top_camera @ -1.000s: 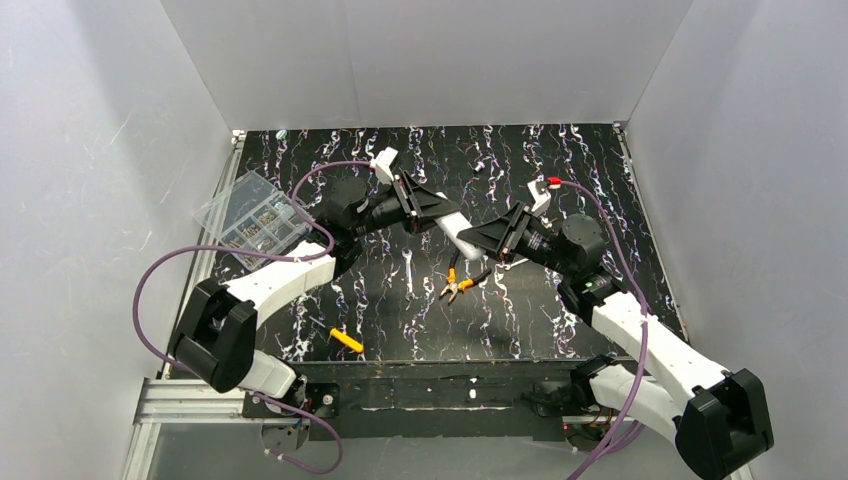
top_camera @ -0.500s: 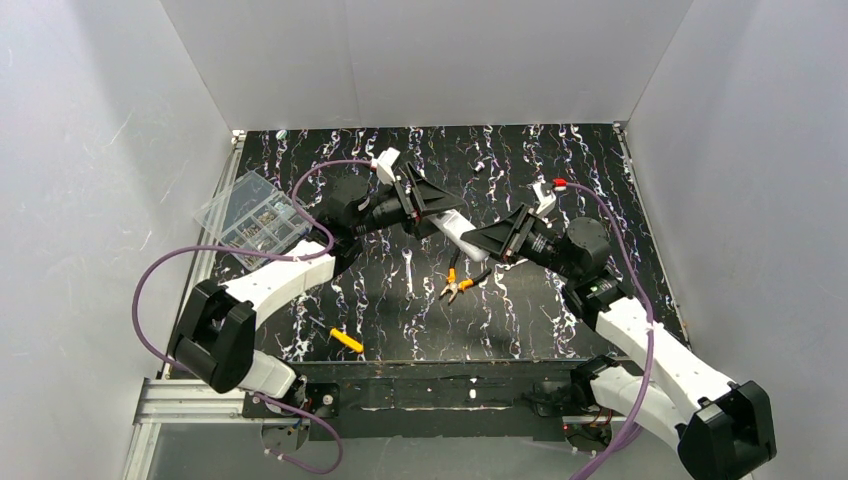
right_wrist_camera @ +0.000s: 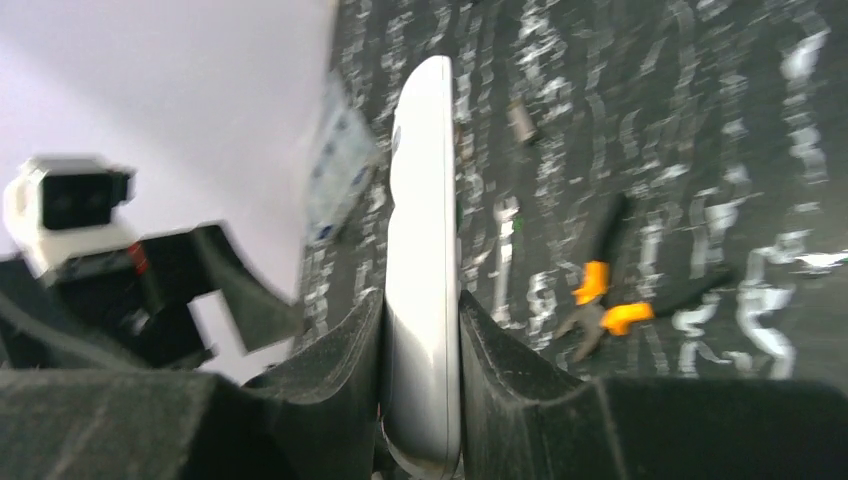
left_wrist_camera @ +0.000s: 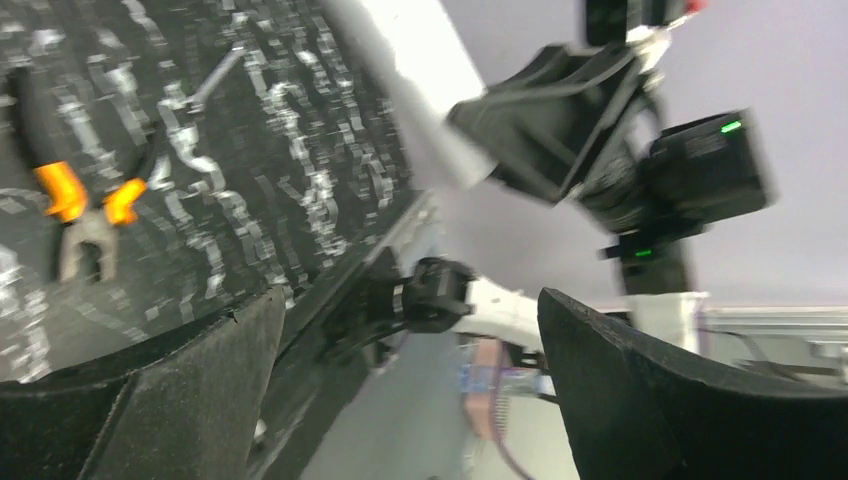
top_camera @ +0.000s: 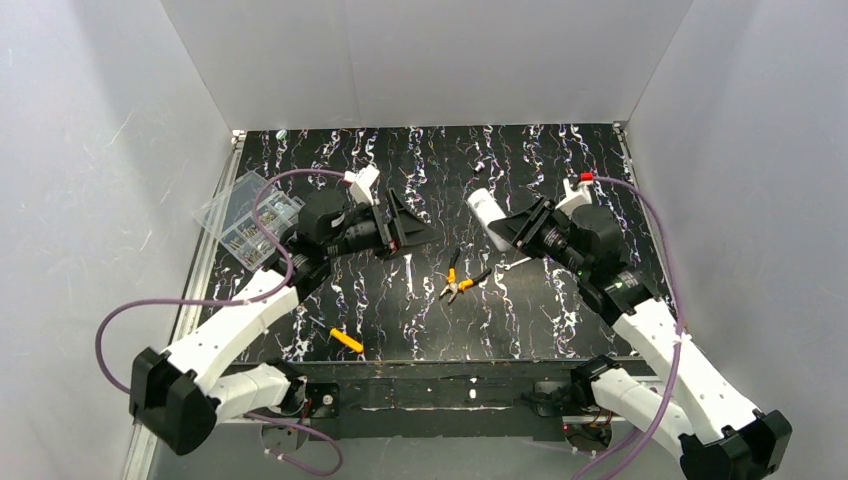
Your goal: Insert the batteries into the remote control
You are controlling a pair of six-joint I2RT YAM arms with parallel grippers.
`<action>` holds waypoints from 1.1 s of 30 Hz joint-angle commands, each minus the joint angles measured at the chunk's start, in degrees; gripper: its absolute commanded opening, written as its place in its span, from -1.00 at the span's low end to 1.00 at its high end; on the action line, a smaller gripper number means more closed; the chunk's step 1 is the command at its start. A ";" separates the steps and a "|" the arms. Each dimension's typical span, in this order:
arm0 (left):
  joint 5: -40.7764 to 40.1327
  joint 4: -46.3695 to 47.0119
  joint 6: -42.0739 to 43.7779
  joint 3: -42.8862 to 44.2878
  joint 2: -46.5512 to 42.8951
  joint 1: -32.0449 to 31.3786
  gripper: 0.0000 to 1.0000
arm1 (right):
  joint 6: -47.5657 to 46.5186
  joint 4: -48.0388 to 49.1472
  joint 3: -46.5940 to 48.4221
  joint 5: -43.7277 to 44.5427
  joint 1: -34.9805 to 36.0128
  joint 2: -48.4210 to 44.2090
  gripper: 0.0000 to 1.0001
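Your right hand (top_camera: 512, 226) is pinching the remote (top_camera: 485, 211) by one end. In the right wrist view the white handset (right_wrist_camera: 422, 200) stands edge-on, with the two black fingers (right_wrist_camera: 330, 375) pressed against its flat sides. Its free end sticks out past the fingertips and points toward the far left. The remote is tilted and held up off the worktop (top_camera: 530, 320).

Your left hand (top_camera: 405, 222) is spread wide and holds nothing. In the left wrist view both fingers (left_wrist_camera: 160, 400) sit at the frame's lower corners with open space between them. That view looks across at the right hand (left_wrist_camera: 560, 130) and the blurred white remote (left_wrist_camera: 410, 80) jutting from it. The two hands face each other over the middle of the worktop, well apart and not touching.

The orange-handled pliers (top_camera: 455, 283) lie on the worktop between the hands, a little nearer your side. They also show up in both wrist views. A small wrench (top_camera: 410, 268) lies just to their left.

Farther out, a yellow-handled screwdriver (top_camera: 346, 340) rests near the front edge on the left arm's side. A clear plastic box (top_camera: 230, 215) of small parts sits at the worktop's left edge, beside the left arm.
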 commanded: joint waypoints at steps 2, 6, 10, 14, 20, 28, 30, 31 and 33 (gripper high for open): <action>-5.82 -23.96 16.58 2.45 -6.51 0.32 0.96 | -18.01 -19.79 14.10 12.28 -0.34 6.87 -0.97; -11.38 -38.54 20.98 7.83 -6.15 0.36 0.96 | -22.49 -34.73 24.44 15.03 0.21 15.88 -0.97; -17.06 -50.56 24.22 13.54 -5.09 0.35 0.96 | -23.85 -45.08 31.13 27.91 6.34 23.91 -0.97; -22.89 -54.11 24.11 14.32 -5.74 0.33 0.97 | -24.34 -56.31 38.84 32.87 10.81 34.03 -0.97; -28.10 -63.78 23.34 19.68 -3.46 0.43 0.97 | -21.45 -67.47 43.92 38.97 17.77 43.80 -0.97; -30.30 -67.57 29.42 22.79 -1.87 0.51 0.97 | -22.79 -74.03 44.10 40.07 23.16 52.00 -0.97; -27.42 -64.44 31.25 20.89 -3.62 0.50 0.96 | -23.02 -72.86 42.50 39.43 23.86 53.12 -0.97; -26.37 -61.84 31.15 19.03 -5.18 0.50 0.96 | -23.01 -71.89 41.83 38.94 24.20 53.29 -0.97; -25.72 -56.46 29.94 15.08 -8.24 0.50 0.96 | -22.98 -69.94 40.87 37.77 24.75 53.65 -0.97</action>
